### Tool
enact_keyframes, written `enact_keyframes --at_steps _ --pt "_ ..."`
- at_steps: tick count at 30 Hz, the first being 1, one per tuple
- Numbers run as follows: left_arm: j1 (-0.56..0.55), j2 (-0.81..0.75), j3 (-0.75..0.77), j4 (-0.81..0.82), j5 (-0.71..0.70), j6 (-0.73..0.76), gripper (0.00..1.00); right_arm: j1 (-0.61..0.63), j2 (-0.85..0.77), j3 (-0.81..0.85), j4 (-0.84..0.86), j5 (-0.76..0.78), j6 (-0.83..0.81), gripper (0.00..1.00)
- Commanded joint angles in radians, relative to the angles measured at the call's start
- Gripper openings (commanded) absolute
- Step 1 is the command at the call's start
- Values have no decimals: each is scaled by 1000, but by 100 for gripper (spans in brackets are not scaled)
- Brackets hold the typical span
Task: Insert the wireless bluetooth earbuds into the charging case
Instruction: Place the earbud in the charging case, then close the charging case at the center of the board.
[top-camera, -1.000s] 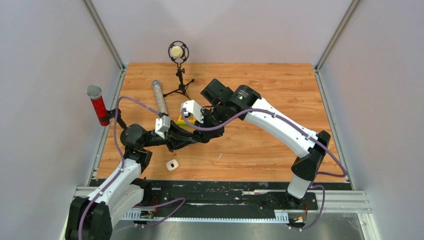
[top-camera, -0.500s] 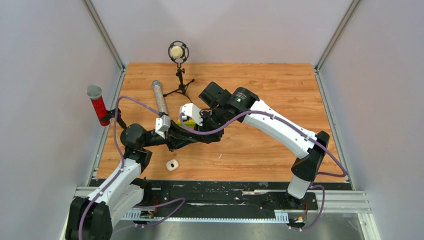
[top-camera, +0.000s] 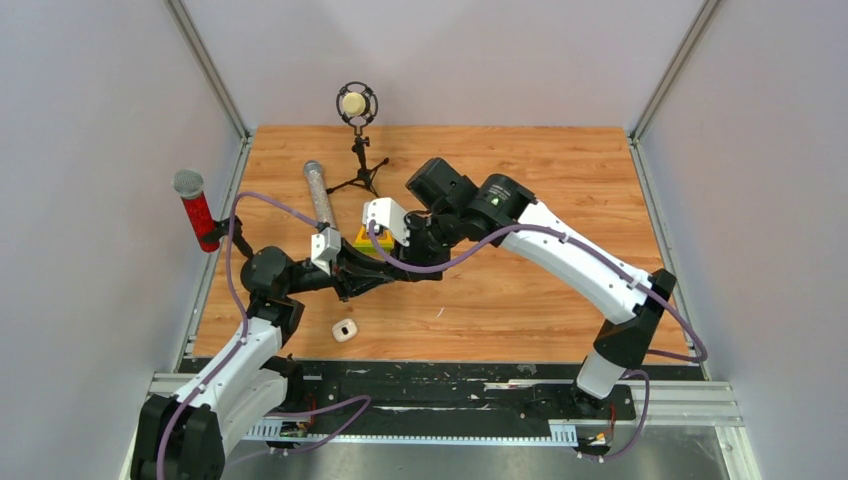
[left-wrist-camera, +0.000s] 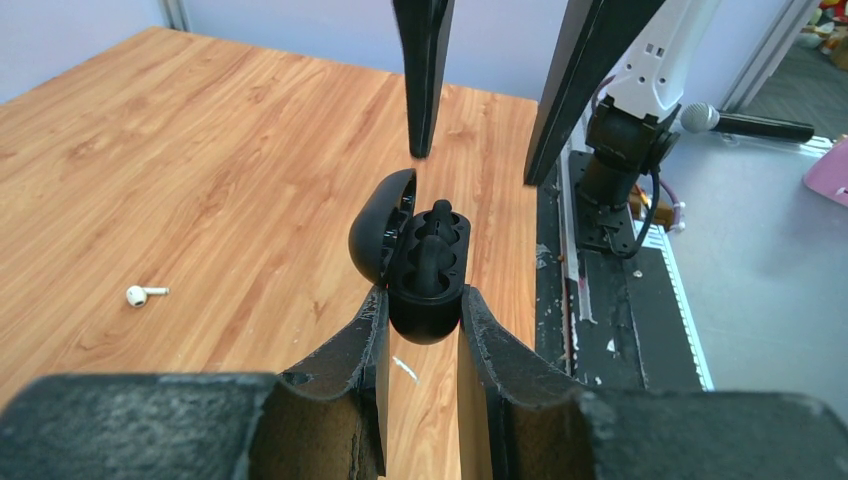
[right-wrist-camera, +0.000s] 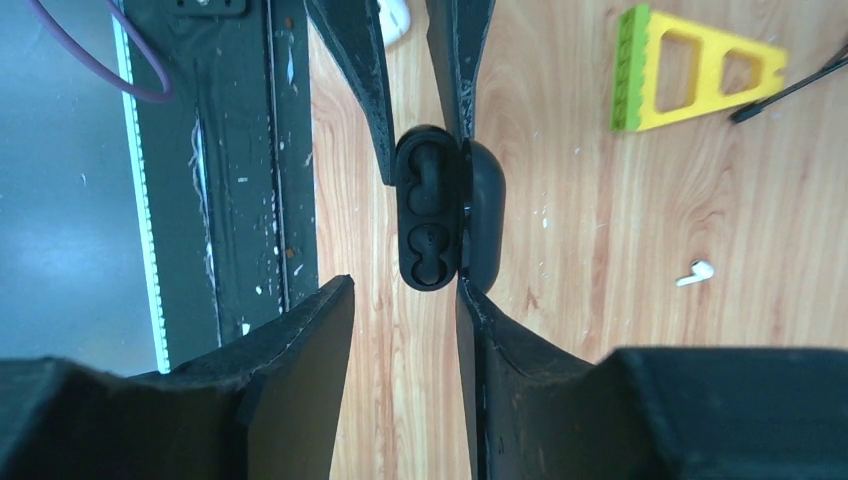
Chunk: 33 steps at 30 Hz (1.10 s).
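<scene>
One earbud (left-wrist-camera: 140, 294) shows, a white speck on the wood at 9 o'clock of the left gripper (left-wrist-camera: 425, 300); a second I cannot find. The charging case (top-camera: 345, 330), glossy white and rounded-square with a dark spot, sits on the table (top-camera: 520, 160) at 7 o'clock of that gripper from above. Whether its lid is up is unclear. The left gripper clamps an open black oval case (left-wrist-camera: 420, 260). The right gripper (right-wrist-camera: 400, 300) hangs spread and empty.

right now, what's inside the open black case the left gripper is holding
Two dark moulded wells in the black case, clamped by the left gripper. The white earbud lies on the table, not in them. Well bottoms are too dark to read.
</scene>
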Motion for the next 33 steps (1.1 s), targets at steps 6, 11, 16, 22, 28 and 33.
enact_keyframes --at_steps 6,11,16,22,28,33 --pt "-4 -16 41 2 1 31 0 -12 -133 -4 161 -74 75 49" --pt "-4 -28 44 -1 2 81 0 -106 -171 -106 340 -196 197 64" --pt "-3 -39 52 -11 15 120 0 -115 -121 -144 368 -206 216 82" --pt "-3 -43 56 -23 4 116 0 -114 -121 -211 408 -276 206 91" --pt "-3 -37 64 -56 -51 108 0 -103 -130 -256 407 -368 209 89" --pt "-3 -32 68 -68 -92 97 0 -83 -139 -270 401 -404 216 87"
